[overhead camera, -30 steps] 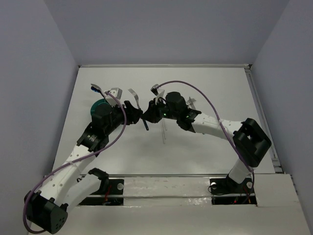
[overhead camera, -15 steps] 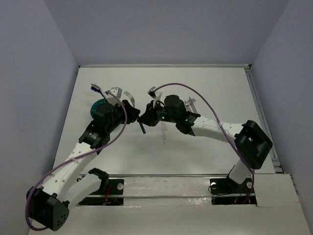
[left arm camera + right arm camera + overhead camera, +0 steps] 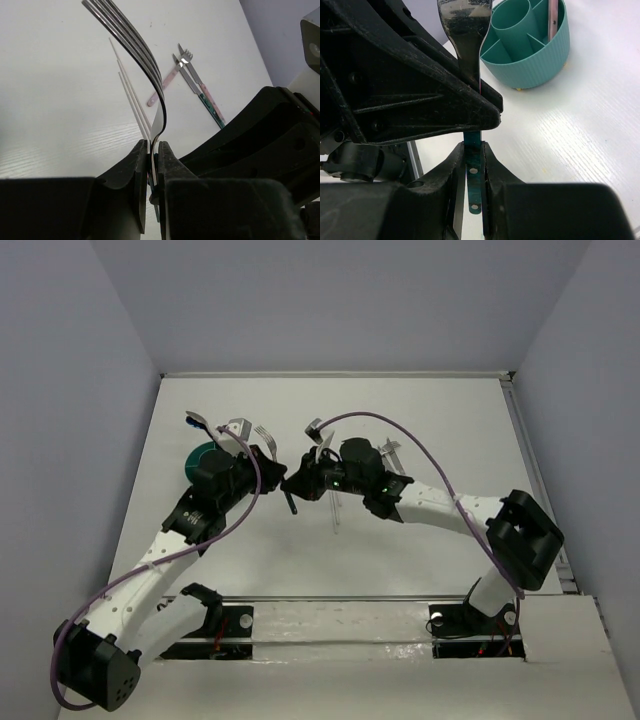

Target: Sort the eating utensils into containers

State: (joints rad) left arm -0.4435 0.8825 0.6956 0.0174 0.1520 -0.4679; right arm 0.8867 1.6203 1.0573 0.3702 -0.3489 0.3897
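Fork point(image 3: 159, 100): in mid-air above the counter point(image 3: 55, 115), gripped by both arms at once.
Left claw point(image 3: 152, 150): clamped on the fork's steel neck.
Right claw point(image 3: 474, 152): clamped on its teal handle.
Your move: open the Right claw first and draw it straight back, then carry the Fork to the cup point(image 3: 540, 60).
Watch: twisting while both grip could bend or drop it.

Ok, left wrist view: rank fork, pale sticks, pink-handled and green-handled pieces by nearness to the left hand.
1. fork: clamped in the left hand.
2. pale sticks: on the table just beyond.
3. pink-handled piece and green-handled piece: farther right, crossing; too close to call.
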